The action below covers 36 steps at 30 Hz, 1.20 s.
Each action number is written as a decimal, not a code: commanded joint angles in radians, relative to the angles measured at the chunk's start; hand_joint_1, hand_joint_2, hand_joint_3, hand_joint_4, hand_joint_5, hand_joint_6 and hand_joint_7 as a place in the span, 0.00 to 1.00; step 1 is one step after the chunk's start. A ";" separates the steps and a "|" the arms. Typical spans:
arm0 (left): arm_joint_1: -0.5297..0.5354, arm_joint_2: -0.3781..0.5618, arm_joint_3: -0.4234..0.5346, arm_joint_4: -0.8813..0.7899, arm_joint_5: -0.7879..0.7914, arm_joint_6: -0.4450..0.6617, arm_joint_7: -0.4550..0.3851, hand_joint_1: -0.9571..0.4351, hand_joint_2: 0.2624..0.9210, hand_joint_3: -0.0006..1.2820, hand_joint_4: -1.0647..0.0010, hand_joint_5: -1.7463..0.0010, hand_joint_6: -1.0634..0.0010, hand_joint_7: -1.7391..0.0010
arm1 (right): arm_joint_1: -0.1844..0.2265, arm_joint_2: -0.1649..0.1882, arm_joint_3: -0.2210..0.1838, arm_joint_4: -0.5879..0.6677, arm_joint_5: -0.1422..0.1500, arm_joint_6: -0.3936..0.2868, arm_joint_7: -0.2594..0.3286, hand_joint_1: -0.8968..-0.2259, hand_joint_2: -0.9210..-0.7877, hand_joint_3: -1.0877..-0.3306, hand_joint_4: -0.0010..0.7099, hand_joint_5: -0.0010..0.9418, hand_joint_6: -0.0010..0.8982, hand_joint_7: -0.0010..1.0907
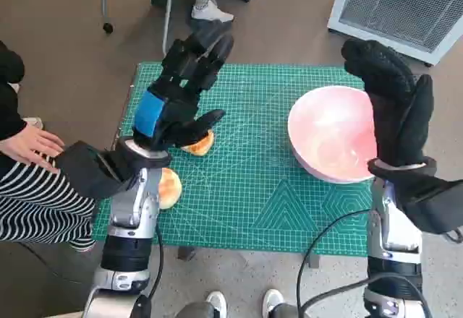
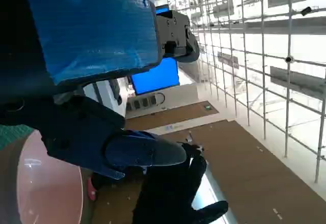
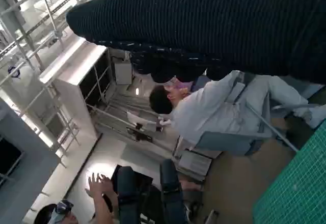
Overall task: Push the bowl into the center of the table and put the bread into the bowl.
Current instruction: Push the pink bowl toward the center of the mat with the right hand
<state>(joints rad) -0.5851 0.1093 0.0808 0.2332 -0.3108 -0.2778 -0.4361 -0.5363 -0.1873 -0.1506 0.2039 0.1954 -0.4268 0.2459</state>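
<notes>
fingers of both the left hand (image 1: 177, 90) and right hand (image 1: 394, 105) spread, holding nothing; glossy pink bowl (image 1: 329, 134), golden bread (image 1: 199, 144).

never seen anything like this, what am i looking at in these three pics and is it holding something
This is a humanoid robot at a small table. The head view looks down from its head: the left robot hand, black with blue tape, hangs above a piece of bread on the green cutting mat; a second piece of bread lies by its forearm. The gloved right robot hand stands beside the pink bowl. Neither hand holds anything. The other two pictures come from cameras behind each wrist, tilted, showing mostly the room and people nearby.
</notes>
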 commanded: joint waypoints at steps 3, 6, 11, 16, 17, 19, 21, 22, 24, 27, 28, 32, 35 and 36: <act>-0.017 0.002 0.004 0.010 0.006 -0.018 -0.007 0.21 1.00 0.20 0.88 0.97 1.00 0.70 | 0.005 0.000 0.002 0.008 0.009 0.016 0.008 0.14 0.00 0.36 0.27 0.00 0.08 0.50; -0.016 0.002 0.004 0.007 0.008 -0.019 -0.007 0.21 1.00 0.20 0.88 0.97 1.00 0.70 | 0.004 -0.001 0.002 0.007 0.009 0.018 0.009 0.14 0.00 0.36 0.27 0.00 0.08 0.50; -0.016 0.003 0.004 0.005 0.007 -0.018 -0.010 0.21 1.00 0.20 0.88 0.97 1.00 0.70 | 0.002 -0.001 0.002 0.007 0.010 0.021 0.010 0.14 0.00 0.36 0.27 0.00 0.08 0.50; -0.016 0.005 0.004 0.008 0.007 -0.016 -0.013 0.21 1.00 0.20 0.88 0.97 1.00 0.70 | 0.000 -0.001 0.002 0.008 0.010 0.023 0.009 0.14 0.00 0.36 0.27 0.00 0.08 0.50; -0.017 0.005 0.004 0.009 0.007 -0.017 -0.013 0.22 1.00 0.20 0.88 0.97 1.00 0.70 | 0.000 -0.001 0.001 0.008 0.010 0.024 0.009 0.14 0.00 0.36 0.27 0.00 0.08 0.50; -0.016 0.006 0.004 0.012 0.008 -0.018 -0.015 0.22 1.00 0.20 0.88 0.97 1.00 0.70 | 0.000 -0.001 0.001 0.007 0.010 0.025 0.009 0.14 0.00 0.36 0.27 0.00 0.08 0.50; -0.016 0.006 0.004 0.013 0.007 -0.017 -0.016 0.22 1.00 0.20 0.89 0.97 1.00 0.70 | 0.000 -0.002 0.000 0.007 0.012 0.027 0.010 0.13 0.00 0.37 0.27 0.00 0.09 0.50; -0.016 0.006 0.004 0.013 0.007 -0.017 -0.016 0.22 1.00 0.20 0.89 0.97 1.00 0.70 | -0.001 -0.003 -0.001 0.008 0.013 0.027 0.010 0.13 0.00 0.37 0.27 0.00 0.09 0.50; -0.016 0.006 0.004 0.013 0.008 -0.017 -0.015 0.22 1.00 0.20 0.89 0.97 1.00 0.70 | 0.000 -0.004 -0.002 0.010 0.015 0.028 0.012 0.13 0.00 0.38 0.27 0.00 0.09 0.51; -0.015 0.005 0.004 0.014 0.008 -0.018 -0.014 0.22 1.00 0.20 0.88 0.97 1.00 0.70 | 0.002 -0.008 -0.006 0.012 0.017 0.027 0.015 0.12 0.00 0.38 0.28 0.00 0.09 0.50; -0.015 0.006 0.005 0.014 0.008 -0.017 -0.015 0.22 1.00 0.20 0.89 0.97 1.00 0.70 | 0.005 -0.013 -0.011 0.012 0.018 0.025 0.017 0.12 0.00 0.38 0.28 0.00 0.09 0.50; -0.013 0.006 0.006 0.012 0.006 -0.017 -0.014 0.22 1.00 0.20 0.88 0.97 1.00 0.70 | 0.010 -0.050 -0.047 0.037 0.031 0.012 0.033 0.10 0.00 0.39 0.28 0.00 0.09 0.50; -0.010 0.007 0.007 0.007 0.006 -0.015 -0.012 0.22 1.00 0.20 0.88 0.97 1.00 0.70 | 0.003 -0.080 -0.080 0.085 0.036 -0.008 0.043 0.09 0.00 0.39 0.28 0.00 0.08 0.50; -0.008 0.007 0.007 0.004 0.006 -0.013 -0.010 0.22 1.00 0.20 0.88 0.97 1.00 0.70 | -0.002 -0.095 -0.096 0.115 0.027 -0.024 0.035 0.09 0.00 0.40 0.28 0.00 0.08 0.49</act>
<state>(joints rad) -0.5863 0.1117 0.0844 0.2482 -0.3102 -0.2832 -0.4468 -0.5418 -0.2387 -0.2018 0.2473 0.2140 -0.4312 0.2775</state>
